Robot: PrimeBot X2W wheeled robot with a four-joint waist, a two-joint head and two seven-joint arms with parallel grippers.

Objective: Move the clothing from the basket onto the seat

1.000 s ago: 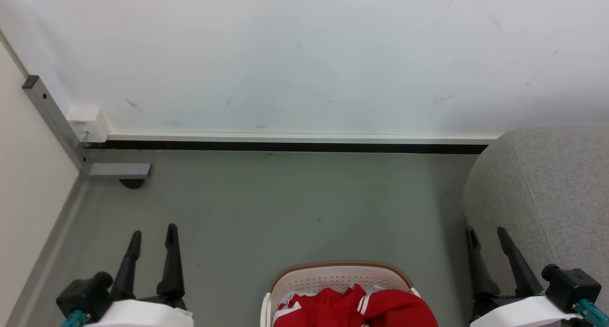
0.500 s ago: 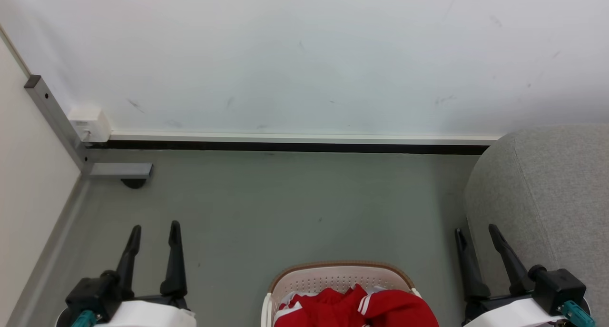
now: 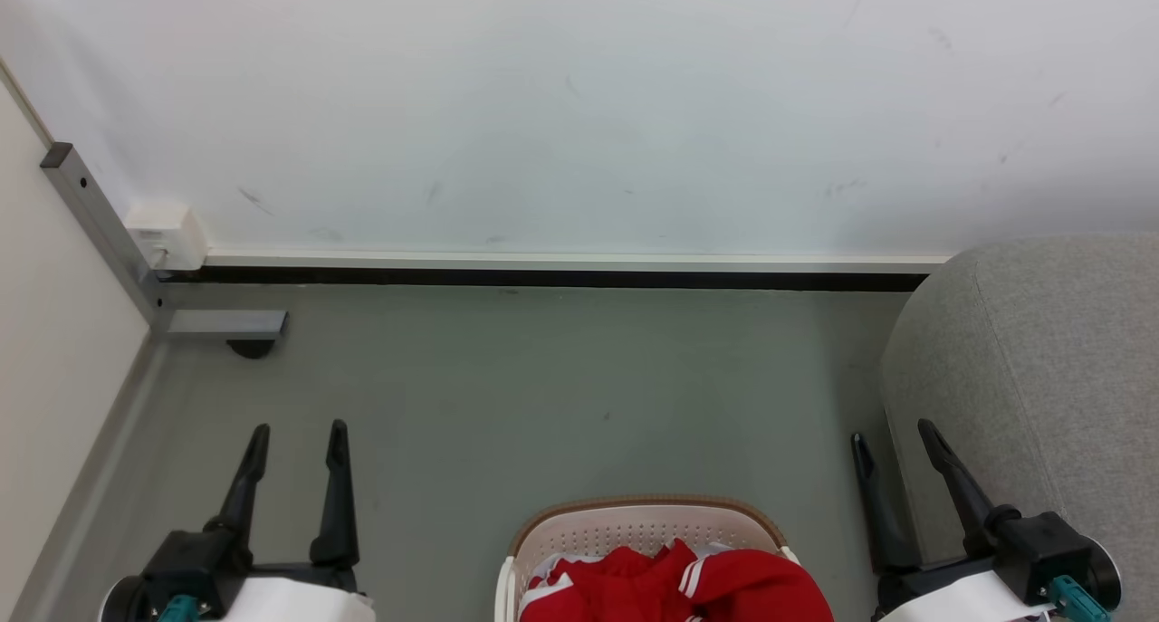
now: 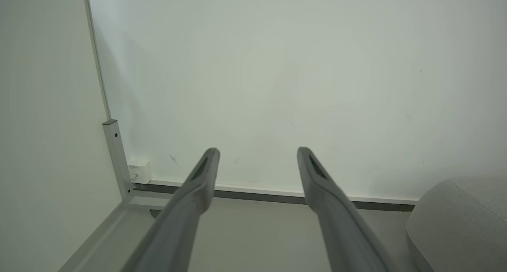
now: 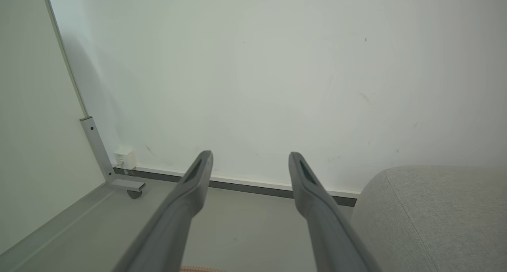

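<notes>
Red clothing (image 3: 670, 588) with white striped trim is heaped in the cream basket (image 3: 634, 524) at the bottom middle of the head view. The grey seat (image 3: 1050, 377) bulks at the right, also seen as seat (image 4: 463, 220) and seat (image 5: 431, 212) in the wrist views. Left of the basket my left gripper (image 3: 299, 432) stands open and holds nothing; its left gripper (image 4: 257, 151) fingers point at the wall. My right gripper (image 3: 892, 432) is open too, between basket and seat, with right gripper (image 5: 250, 155) fingers empty.
A white wall (image 3: 579, 106) with a dark baseboard (image 3: 543, 278) closes the far side. At the left a cream panel meets a grey metal post (image 3: 100, 224) with a small white box (image 3: 163, 233) and a foot bracket (image 3: 226, 325). Grey floor (image 3: 543, 387) lies between.
My right gripper has drifted left, away from the seat. The left gripper has shifted slightly right and its fingers stand more upright. Basket and clothing stay put.
</notes>
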